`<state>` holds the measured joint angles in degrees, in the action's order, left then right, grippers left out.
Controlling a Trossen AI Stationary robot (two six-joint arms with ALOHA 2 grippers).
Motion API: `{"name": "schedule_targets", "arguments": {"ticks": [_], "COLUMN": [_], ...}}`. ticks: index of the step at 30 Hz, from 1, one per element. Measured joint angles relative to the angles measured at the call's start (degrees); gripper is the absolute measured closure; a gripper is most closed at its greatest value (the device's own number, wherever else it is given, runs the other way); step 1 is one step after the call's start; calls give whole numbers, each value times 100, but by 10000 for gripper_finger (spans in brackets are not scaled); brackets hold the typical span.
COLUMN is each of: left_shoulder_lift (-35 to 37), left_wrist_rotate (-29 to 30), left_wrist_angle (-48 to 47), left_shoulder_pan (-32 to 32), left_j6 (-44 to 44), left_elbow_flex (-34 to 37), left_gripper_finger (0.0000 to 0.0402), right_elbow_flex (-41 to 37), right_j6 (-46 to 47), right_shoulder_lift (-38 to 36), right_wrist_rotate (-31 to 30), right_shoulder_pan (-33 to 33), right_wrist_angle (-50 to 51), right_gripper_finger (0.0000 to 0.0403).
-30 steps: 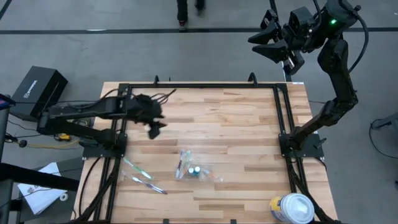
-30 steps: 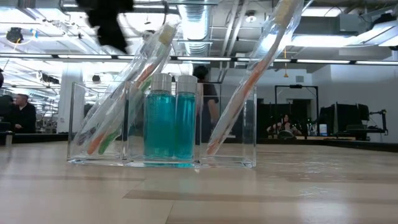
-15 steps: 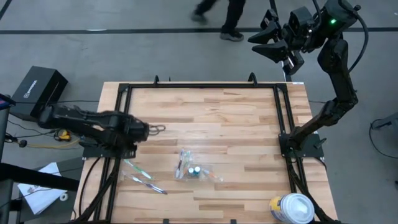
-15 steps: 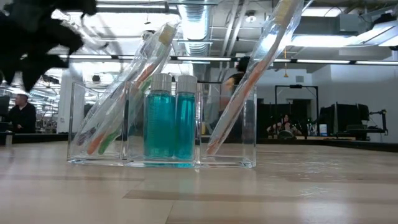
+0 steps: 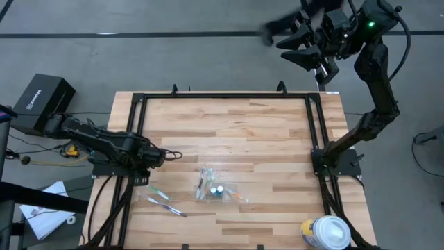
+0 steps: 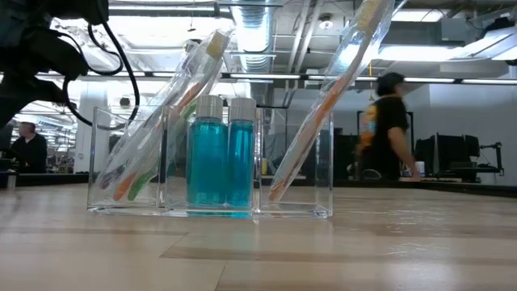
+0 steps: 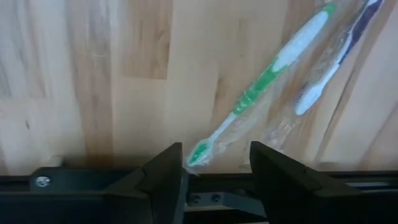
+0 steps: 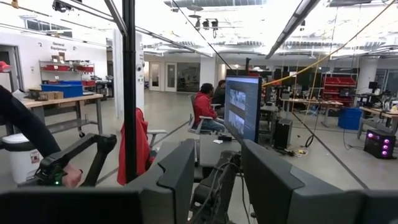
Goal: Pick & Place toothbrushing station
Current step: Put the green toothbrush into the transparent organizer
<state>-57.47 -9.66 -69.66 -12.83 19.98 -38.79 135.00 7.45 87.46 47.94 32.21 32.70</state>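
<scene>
A see-through holder (image 5: 216,189) stands on the table's near middle and also shows in the low view (image 6: 295,162). It holds two teal tubes (image 6: 220,153) standing upright and wrapped toothbrushes (image 6: 166,113) leaning on its walls. A wrapped green toothbrush (image 7: 261,93) and a purple one (image 7: 336,56) lie flat on the table near its left edge; they also show in the high view (image 5: 156,191). My left gripper (image 7: 214,168) is open above the table by the left rail (image 5: 161,156), with the green brush's end just beyond its fingertips. My right gripper (image 5: 297,43) is open and raised beyond the far right corner.
A round white-lidded canister (image 5: 326,232) stands at the near right corner. A black frame rail (image 5: 132,139) runs along the table's edges. A black box (image 5: 41,101) sits off the left side. A person (image 6: 392,121) walks in the room behind.
My left gripper has drawn back toward the table's left edge and a little toward the near edge, and now stands over the left rail near the loose toothbrushes. The holder and brushes have not moved.
</scene>
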Motion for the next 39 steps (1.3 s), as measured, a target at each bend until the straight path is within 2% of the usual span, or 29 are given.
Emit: {"name": "schedule_targets", "arguments": {"ticks": [9,14,19,34,37,39], "left_shoulder_lift": [0,0,-27,-116,-116,-118], "left_wrist_rotate": [-9,-63,-429,-406,-373,-378], "left_wrist_angle": [585,812,1451,1865,1872,1882], "left_shoulder_pan": [-576,-929,-1201,-1356,-1356,-1356], "left_j6": [711,1267,1708,2234,2253,2259], "left_elbow_flex": [76,578,1060,1763,1766,1771], "left_gripper_finger": [220,220,220,221,236,265], "right_elbow_flex": [-138,-140,-142,-140,-140,-138], "right_j6": [-55,-146,-155,-112,-99,-99], "right_shoulder_lift": [0,-2,0,0,0,0], "right_wrist_rotate": [0,2,0,0,-16,-51], "right_shoulder_pan": [0,0,0,0,0,0], "right_wrist_angle": [45,183,195,176,145,138], "right_gripper_finger": [280,280,279,280,280,280]}}
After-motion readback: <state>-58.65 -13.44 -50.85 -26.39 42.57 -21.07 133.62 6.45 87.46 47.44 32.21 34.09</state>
